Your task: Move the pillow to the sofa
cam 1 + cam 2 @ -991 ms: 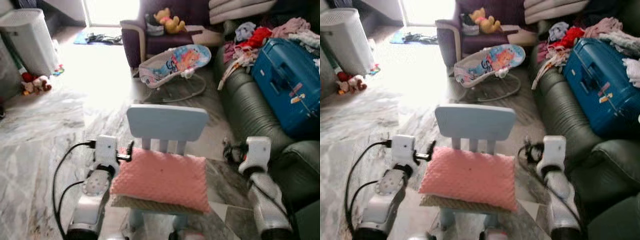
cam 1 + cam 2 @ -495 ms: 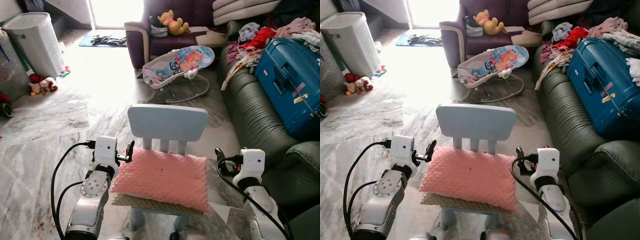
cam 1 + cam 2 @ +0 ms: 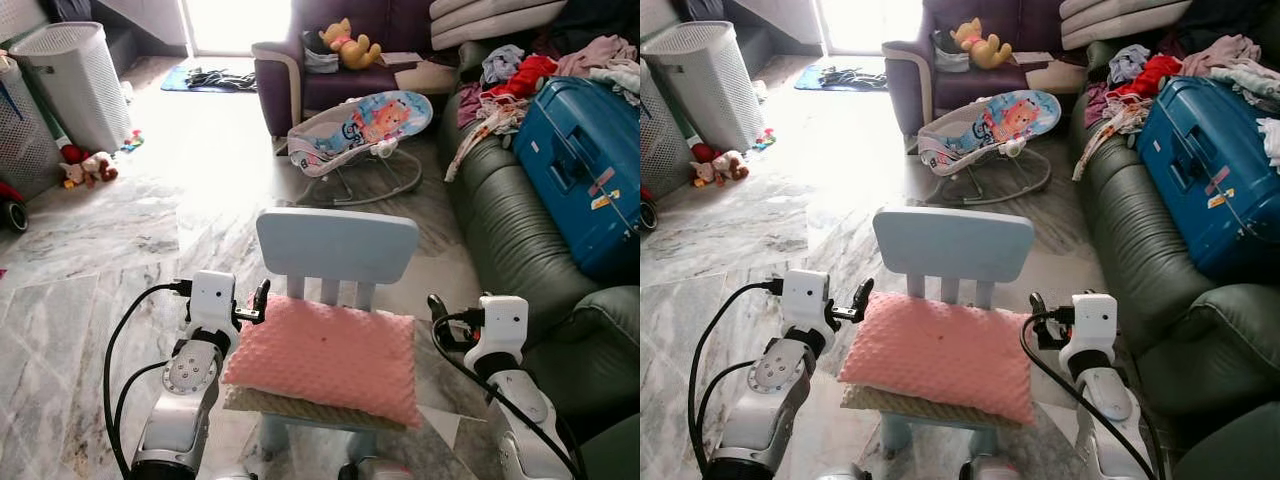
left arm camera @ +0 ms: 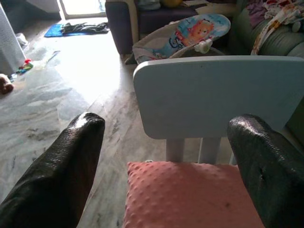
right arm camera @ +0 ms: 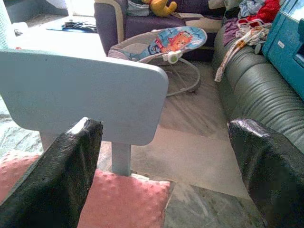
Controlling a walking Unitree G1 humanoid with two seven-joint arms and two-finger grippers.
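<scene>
The pink pillow (image 3: 325, 355) lies flat on the seat of a small pale blue chair (image 3: 338, 245), its long axis running across the seat from the robot's left to its right, one long edge against the chair's back posts. It overhangs the seat on both sides, with a thin beige pad (image 3: 300, 408) under it. The left gripper (image 3: 258, 300) hovers just beside the pillow's left end, and the right gripper (image 3: 438, 312) just beside its right end; both have their fingers (image 4: 71, 161) spread wide, apart from the pillow. The dark green sofa (image 3: 510, 230) stands to the right of the chair, carrying a blue suitcase (image 3: 580, 160) and a heap of clothes (image 3: 520, 75). Beyond the chair on the marble floor (image 3: 90, 260) sits a baby bouncer (image 3: 365, 125), then a purple armchair (image 3: 320, 75) with a yellow soft toy (image 3: 345, 40). A white laundry basket (image 3: 70, 80) stands far left.
</scene>
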